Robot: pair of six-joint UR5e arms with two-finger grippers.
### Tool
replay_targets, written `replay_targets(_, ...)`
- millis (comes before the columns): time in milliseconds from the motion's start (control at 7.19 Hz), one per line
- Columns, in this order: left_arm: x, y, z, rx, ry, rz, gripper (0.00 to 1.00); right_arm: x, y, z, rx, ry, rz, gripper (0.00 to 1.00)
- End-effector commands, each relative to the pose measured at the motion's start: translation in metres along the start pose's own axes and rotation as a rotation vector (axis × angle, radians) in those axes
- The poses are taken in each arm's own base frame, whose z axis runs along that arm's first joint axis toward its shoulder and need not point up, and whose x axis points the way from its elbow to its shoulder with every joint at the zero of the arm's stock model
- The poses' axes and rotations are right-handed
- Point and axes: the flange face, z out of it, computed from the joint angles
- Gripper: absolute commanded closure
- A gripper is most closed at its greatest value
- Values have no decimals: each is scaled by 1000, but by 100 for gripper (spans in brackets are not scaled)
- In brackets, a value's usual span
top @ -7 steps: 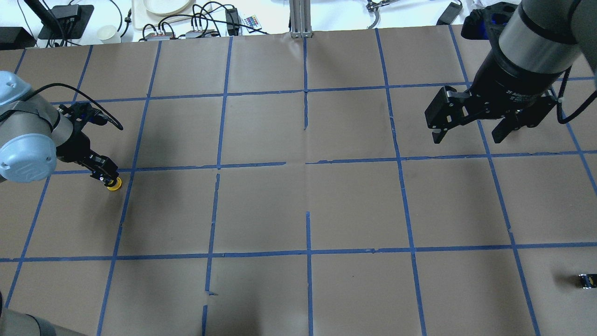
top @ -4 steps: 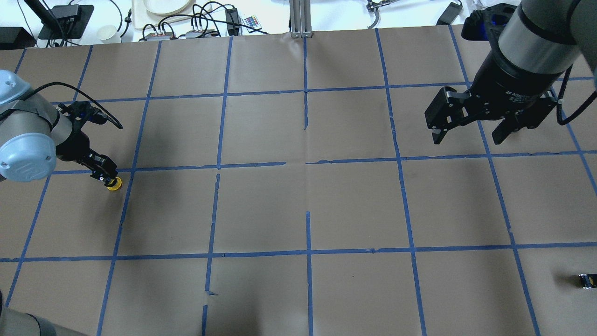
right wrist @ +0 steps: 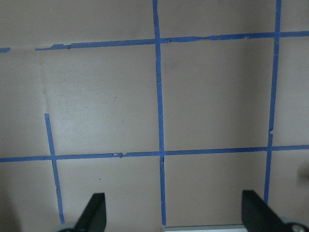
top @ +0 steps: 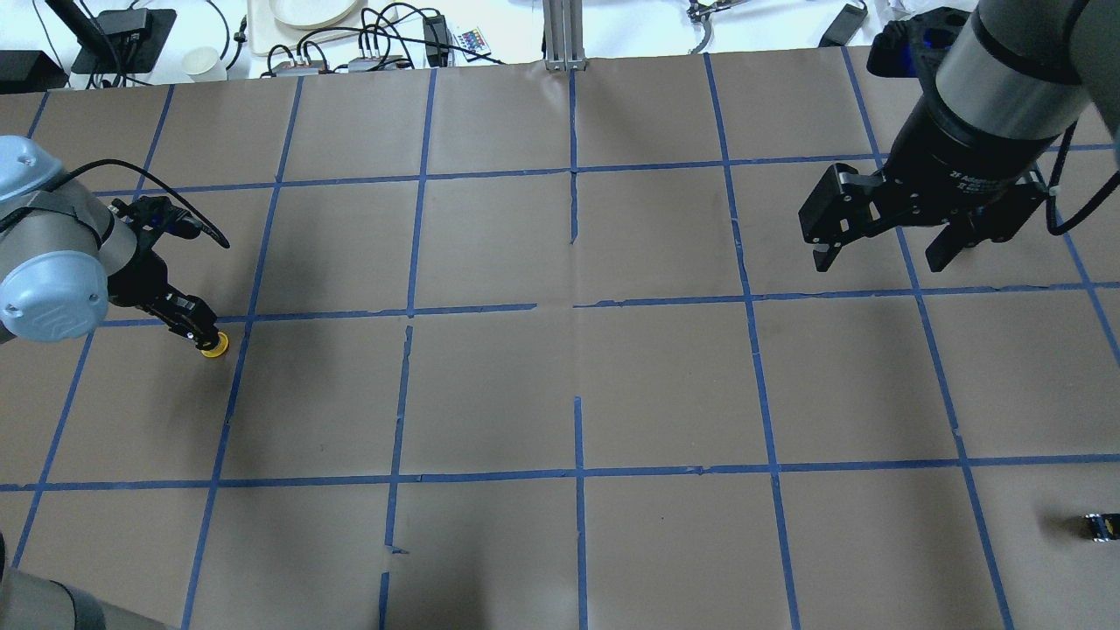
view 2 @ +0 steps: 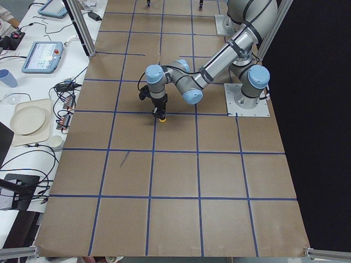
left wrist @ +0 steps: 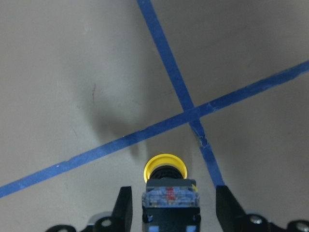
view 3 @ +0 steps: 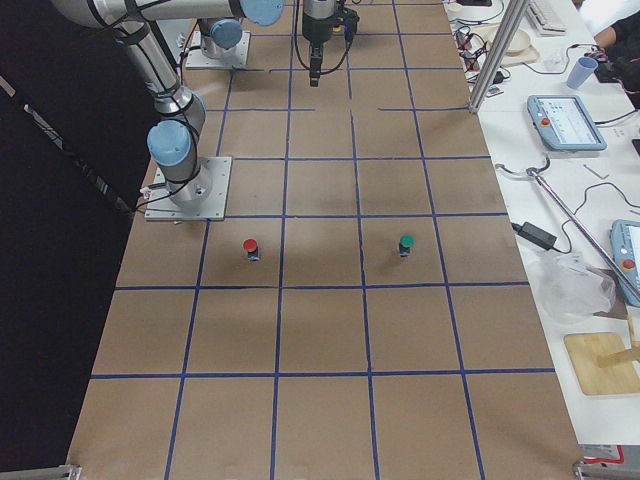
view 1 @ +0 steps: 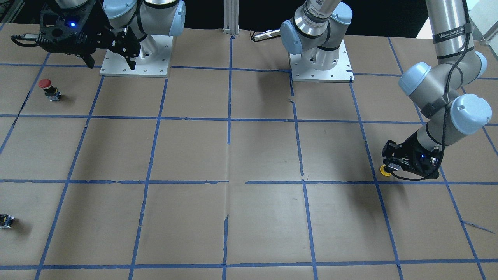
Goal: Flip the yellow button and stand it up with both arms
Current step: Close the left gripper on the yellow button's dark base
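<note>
The yellow button [left wrist: 165, 169] stands upside down on the brown paper at the table's left, cap pointing away from my left gripper [left wrist: 174, 209]. The gripper is open, and its fingers [left wrist: 123, 209] straddle the grey-black contact block with a small gap on each side. The button also shows in the overhead view [top: 213, 345], with the left gripper [top: 201, 335] low over it, and in the front view [view 1: 384, 169]. My right gripper [top: 882, 256] is open and empty, held high over the far right of the table; it also shows in its wrist view [right wrist: 175, 212].
A red-capped button [view 1: 46, 86] stands near the right arm's base. A green-capped one [view 3: 405, 243] stands further out. A tiny dark block [top: 1101, 525] lies at the right edge. Blue tape lines [left wrist: 190, 113] cross beside the yellow button. Cables and gear line the far table edge [top: 367, 44].
My left arm has shifted slightly back toward the left; the yellow button stays in place. The right gripper has barely moved.
</note>
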Motion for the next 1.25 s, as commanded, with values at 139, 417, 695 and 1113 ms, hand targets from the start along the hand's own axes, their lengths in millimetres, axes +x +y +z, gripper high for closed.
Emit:
replay_targets(139, 1, 2, -2, -1, -7, -1, 36, 0, 0, 0, 0, 2, -1, 0)
replay_targets(417, 1, 2, -4, 0, -6, -1, 50, 0, 0, 0, -2, 2, -1, 0)
replay_targets(695, 2, 3, -6, -1, -4, -1, 67, 1, 0, 2, -9, 2, -3, 0)
replay_targets(1113, 10, 4, -32, 51, 19, 0, 74, 1, -1, 1, -8, 0, -4, 0)
